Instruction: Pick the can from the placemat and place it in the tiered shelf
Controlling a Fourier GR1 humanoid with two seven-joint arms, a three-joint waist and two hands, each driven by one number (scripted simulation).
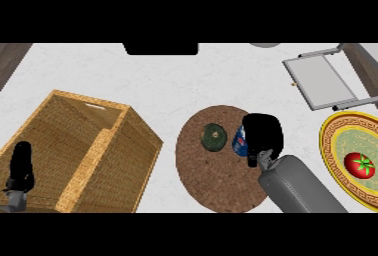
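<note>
Right robot hand (262,132) against small blue can (238,142) on round brown cork placemat (221,185), grip impossible to tell, woven wicker tiered shelf (81,150) well left, left robot hand (21,162) open at lower left.

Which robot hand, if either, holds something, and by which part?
Cannot be told: the right robot hand covers the can's right side on the placemat, hiding any grip. The left robot hand holds nothing.

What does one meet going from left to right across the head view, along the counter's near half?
In order: left hand → wicker tiered shelf → green squash → can → right hand → plate.
</note>
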